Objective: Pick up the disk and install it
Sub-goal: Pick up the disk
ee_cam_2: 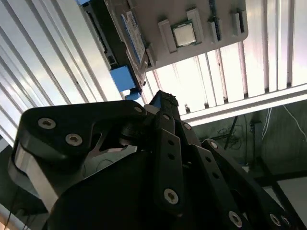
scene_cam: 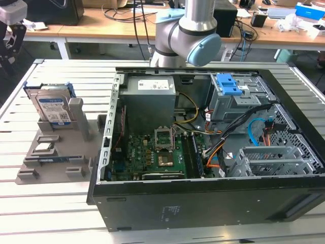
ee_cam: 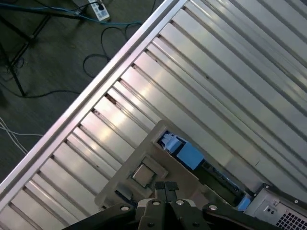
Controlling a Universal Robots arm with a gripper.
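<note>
Progress stands at nothing done. The disk, a flat silver metal hard drive with a white-and-blue label and a bright blue plastic frame (scene_cam: 51,108), still stands on edge in a slot of the grey plastic fixture (scene_cam: 71,150). That fixture lies on the slatted aluminium bench (scene_cam: 51,213), just beside the open black computer case (scene_cam: 203,203) on the exterior view's left. Both the pick-up and the installing are left to do.

The black hand (ee_cam: 166,188) looks closed, fingertips together with nothing between them. It is held high and well apart from the case, beyond the fixture. In the first wrist view it points down toward the fixture and touches nothing.

The fixture also carries a small square silver processor chip (scene_cam: 43,148) in a shallow pocket, in front of the disk in the exterior view. A grey upright post (scene_cam: 77,114) rises between the disk and the case, close against the disk's side edge, and I judge it could crowd a grasp from that side.

Inside the case are a large grey power supply box (scene_cam: 150,99), a green motherboard (scene_cam: 152,152), a grey metal cage with a blue plastic latch (scene_cam: 228,86) and a perforated silver drive cage (scene_cam: 269,160). Black, orange and blue cables (scene_cam: 249,127) run between the two cages and may hamper any placing there. The grey arm (scene_cam: 188,35) stands behind the case.
</note>
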